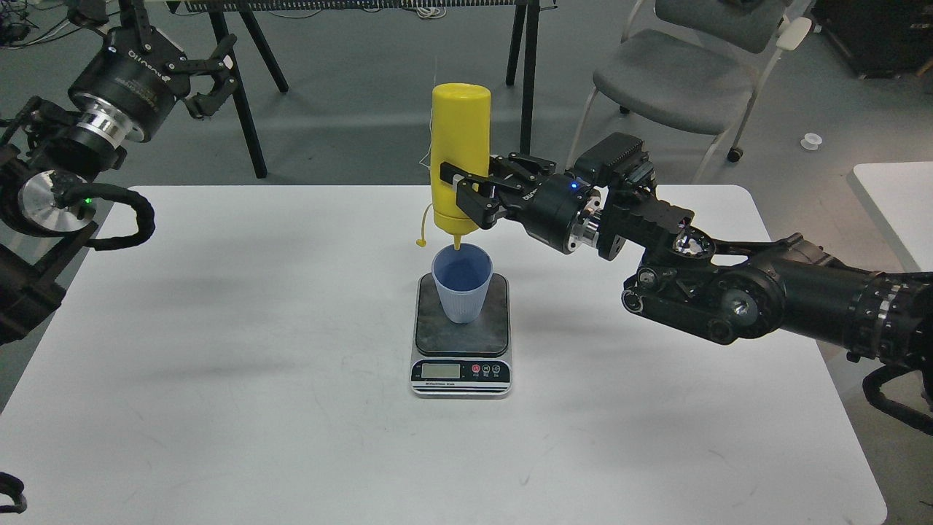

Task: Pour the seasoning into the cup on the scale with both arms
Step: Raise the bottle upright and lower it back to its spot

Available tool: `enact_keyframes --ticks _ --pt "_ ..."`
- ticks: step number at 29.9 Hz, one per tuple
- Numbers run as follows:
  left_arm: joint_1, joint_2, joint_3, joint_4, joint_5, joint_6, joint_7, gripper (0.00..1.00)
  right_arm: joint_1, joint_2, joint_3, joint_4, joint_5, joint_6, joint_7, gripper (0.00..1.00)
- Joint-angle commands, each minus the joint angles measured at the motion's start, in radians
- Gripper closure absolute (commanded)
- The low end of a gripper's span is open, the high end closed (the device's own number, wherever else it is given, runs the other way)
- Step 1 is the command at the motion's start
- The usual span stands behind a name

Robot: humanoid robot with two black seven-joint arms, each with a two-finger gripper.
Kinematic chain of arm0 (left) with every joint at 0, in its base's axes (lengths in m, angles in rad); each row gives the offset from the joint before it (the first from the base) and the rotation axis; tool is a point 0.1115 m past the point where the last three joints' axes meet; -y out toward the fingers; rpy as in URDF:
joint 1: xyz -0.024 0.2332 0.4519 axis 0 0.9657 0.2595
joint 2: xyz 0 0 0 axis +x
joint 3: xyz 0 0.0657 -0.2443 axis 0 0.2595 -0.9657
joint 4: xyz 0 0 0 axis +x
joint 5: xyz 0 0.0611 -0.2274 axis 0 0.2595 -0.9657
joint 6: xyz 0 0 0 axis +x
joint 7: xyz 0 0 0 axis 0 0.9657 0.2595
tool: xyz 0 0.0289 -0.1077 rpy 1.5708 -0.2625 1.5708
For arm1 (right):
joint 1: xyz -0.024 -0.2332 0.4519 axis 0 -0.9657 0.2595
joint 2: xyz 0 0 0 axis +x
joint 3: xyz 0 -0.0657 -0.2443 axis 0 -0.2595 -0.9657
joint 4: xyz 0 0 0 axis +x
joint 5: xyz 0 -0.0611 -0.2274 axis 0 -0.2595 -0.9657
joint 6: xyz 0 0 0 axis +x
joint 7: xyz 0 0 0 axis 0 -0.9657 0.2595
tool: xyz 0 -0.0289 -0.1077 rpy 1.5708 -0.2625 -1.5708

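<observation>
Scale (461,328) display unreadable; right hand (466,195) hides part of the seasoning (459,146)

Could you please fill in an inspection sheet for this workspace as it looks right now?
Surface: white table, bare but for the scale.
Job's things: yellow seasoning bottle upside down, nozzle over the blue cup; cup upright on the scale.
Clutter: nothing seen.
Grippers: right gripper shut on the bottle's lower body; left gripper raised off the table's left edge, fingers open, empty.
Cables: black cable loop by the left arm.
Surroundings: grey chair and black table legs behind.
</observation>
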Motion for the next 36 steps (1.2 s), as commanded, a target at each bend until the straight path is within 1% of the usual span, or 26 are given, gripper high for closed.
enact_keyframes --ticks 1,4,9,14,16,18,23,27,32,36 --pt "0.000 0.009 0.000 -0.001 0.000 0.000 0.000 0.01 -0.005 -0.032 0.080 0.002 0.008 0.006 -0.004 0.62" --pt "-0.001 0.009 0.000 -0.001 0.000 0.000 0.000 0.01 -0.042 -0.089 0.161 0.041 0.090 0.014 -0.002 0.62" --pt "-0.001 0.005 0.000 -0.001 0.000 0.000 0.000 0.01 -0.088 -0.220 0.254 0.189 0.421 0.055 -0.005 0.62" --pt "-0.004 0.008 -0.001 -0.001 0.000 0.000 0.005 0.01 -0.111 -0.368 0.295 0.317 0.675 0.074 0.001 0.62" --pt "-0.004 0.009 -0.001 -0.001 0.000 -0.001 0.005 0.01 -0.141 -0.400 0.332 0.354 0.791 0.104 0.003 0.62" --pt "-0.003 0.008 0.000 -0.001 0.000 -0.001 0.005 0.01 -0.199 -0.438 0.399 0.395 0.926 0.164 0.006 0.62" --pt "-0.004 -0.001 0.000 -0.001 0.002 0.000 0.005 0.01 -0.374 -0.451 0.600 0.418 1.100 0.255 0.006 0.62" --pt "-0.004 -0.004 0.000 -0.001 0.002 0.000 0.005 0.01 -0.514 -0.443 0.726 0.417 1.244 0.360 0.001 0.62" --pt "-0.004 -0.008 0.000 -0.001 0.002 0.000 0.005 0.01 -0.647 -0.434 0.794 0.417 1.408 0.440 0.007 0.62" --pt "-0.001 -0.008 0.002 -0.001 0.002 0.000 0.005 0.01 -0.765 -0.414 0.832 0.421 1.520 0.590 0.013 0.62"
